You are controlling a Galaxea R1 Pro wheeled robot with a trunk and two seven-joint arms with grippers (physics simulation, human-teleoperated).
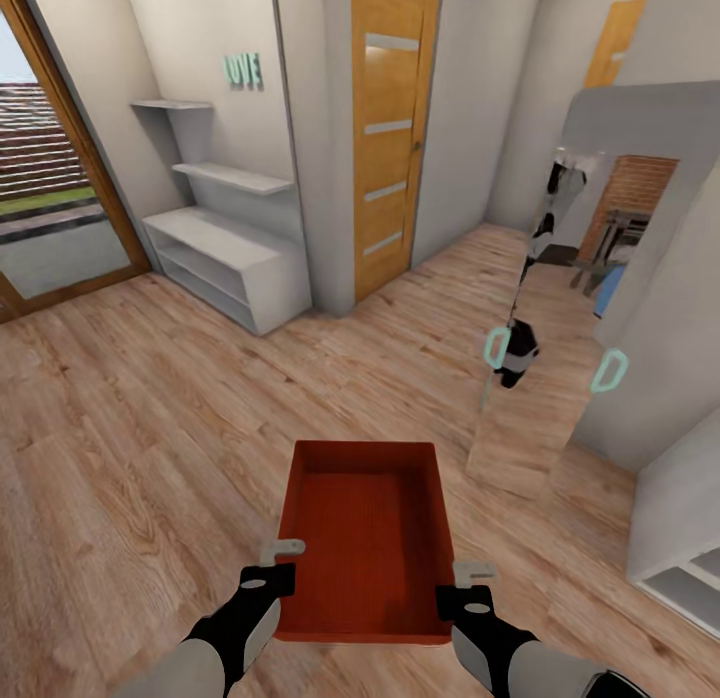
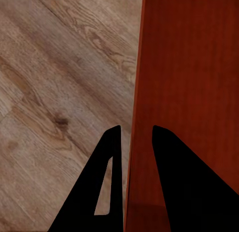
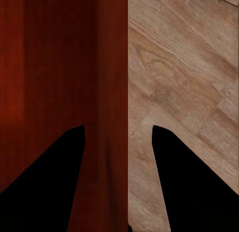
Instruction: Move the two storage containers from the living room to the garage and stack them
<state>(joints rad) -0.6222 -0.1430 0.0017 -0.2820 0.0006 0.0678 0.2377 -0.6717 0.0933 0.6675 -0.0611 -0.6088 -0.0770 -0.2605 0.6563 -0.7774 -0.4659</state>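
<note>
We hold one orange-red bin [image 1: 365,538] above the wood-plank floor [image 1: 130,428], left claw [image 1: 276,570] and right claw [image 1: 458,590] each clamped on a side wall, orange door [image 1: 392,128] beyond the bin.

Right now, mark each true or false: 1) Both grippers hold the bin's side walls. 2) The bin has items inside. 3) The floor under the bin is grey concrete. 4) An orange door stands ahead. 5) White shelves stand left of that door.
1) True: left gripper and right gripper each straddle a wall of the bin.
2) False: it is empty.
3) False: the floor is light wood plank.
4) True: the door is shut.
5) True: the shelves stand there.
</note>
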